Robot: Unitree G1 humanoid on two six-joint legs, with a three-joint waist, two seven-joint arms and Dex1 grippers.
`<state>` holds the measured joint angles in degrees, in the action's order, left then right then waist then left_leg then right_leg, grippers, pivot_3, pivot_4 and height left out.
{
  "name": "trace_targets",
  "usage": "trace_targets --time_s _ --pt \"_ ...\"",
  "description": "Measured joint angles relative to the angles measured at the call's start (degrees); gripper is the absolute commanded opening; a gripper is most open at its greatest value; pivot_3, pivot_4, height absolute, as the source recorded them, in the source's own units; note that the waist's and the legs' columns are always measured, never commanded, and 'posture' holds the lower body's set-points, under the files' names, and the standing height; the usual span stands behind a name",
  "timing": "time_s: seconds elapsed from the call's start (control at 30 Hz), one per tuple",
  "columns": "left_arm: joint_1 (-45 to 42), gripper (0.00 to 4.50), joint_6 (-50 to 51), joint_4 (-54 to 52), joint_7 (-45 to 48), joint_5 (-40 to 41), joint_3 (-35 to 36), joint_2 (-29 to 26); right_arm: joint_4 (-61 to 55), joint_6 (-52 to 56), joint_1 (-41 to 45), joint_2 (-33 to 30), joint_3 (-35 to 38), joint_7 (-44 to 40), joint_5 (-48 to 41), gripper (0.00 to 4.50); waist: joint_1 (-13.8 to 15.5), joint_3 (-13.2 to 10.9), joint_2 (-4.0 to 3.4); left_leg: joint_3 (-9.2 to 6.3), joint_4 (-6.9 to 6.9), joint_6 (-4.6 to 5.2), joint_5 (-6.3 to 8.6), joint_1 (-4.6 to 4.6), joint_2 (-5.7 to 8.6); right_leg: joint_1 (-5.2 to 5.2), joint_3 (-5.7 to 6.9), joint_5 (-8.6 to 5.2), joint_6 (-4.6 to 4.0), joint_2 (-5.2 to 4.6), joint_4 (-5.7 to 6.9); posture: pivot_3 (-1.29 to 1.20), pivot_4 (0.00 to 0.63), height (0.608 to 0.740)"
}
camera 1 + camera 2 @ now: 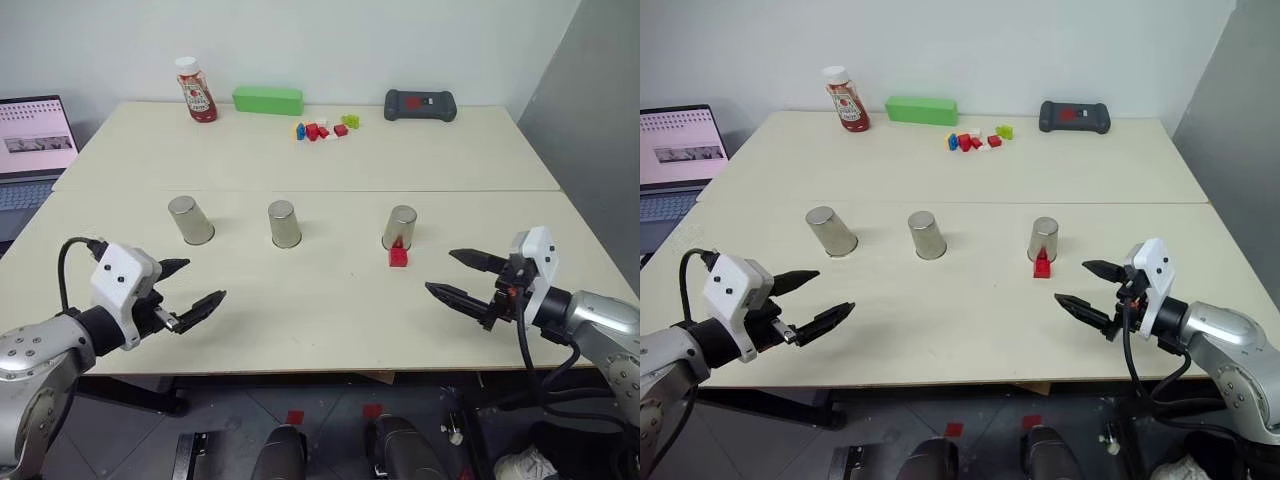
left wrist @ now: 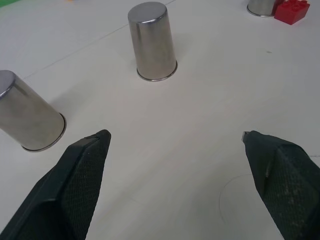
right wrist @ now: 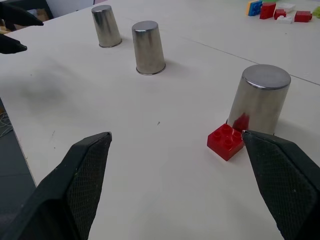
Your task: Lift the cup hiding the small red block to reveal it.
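Note:
Three silver cups stand upside down in a row on the table: left, middle and right. The small red block lies uncovered on the table, touching the near side of the right cup. My right gripper hovers open just to the near right of the block, with nothing between its fingers. At the near left, my left gripper hangs open and empty in front of the left cup and the middle cup.
Along the table's far edge stand a ketchup bottle, a green box, a cluster of coloured bricks and a black device. A laptop sits beyond the table's left side.

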<state>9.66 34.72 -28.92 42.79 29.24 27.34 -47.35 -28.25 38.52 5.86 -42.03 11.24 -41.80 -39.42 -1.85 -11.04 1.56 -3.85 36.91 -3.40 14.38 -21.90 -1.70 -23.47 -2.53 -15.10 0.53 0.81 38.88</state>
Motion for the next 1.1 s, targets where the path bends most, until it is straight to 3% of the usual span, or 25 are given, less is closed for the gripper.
trace_targets --time_s 1.1 --pt "-4.12 4.5 4.5 -2.35 -4.6 0.16 0.57 0.26 2.46 -2.29 0.75 0.55 -1.49 -1.88 1.36 4.43 -0.01 0.0 0.0 0.05 -0.01 0.0 0.0 0.0 0.0 -0.03 -0.04 0.0 0.01 0.0 0.0 0.0 0.15 0.74"
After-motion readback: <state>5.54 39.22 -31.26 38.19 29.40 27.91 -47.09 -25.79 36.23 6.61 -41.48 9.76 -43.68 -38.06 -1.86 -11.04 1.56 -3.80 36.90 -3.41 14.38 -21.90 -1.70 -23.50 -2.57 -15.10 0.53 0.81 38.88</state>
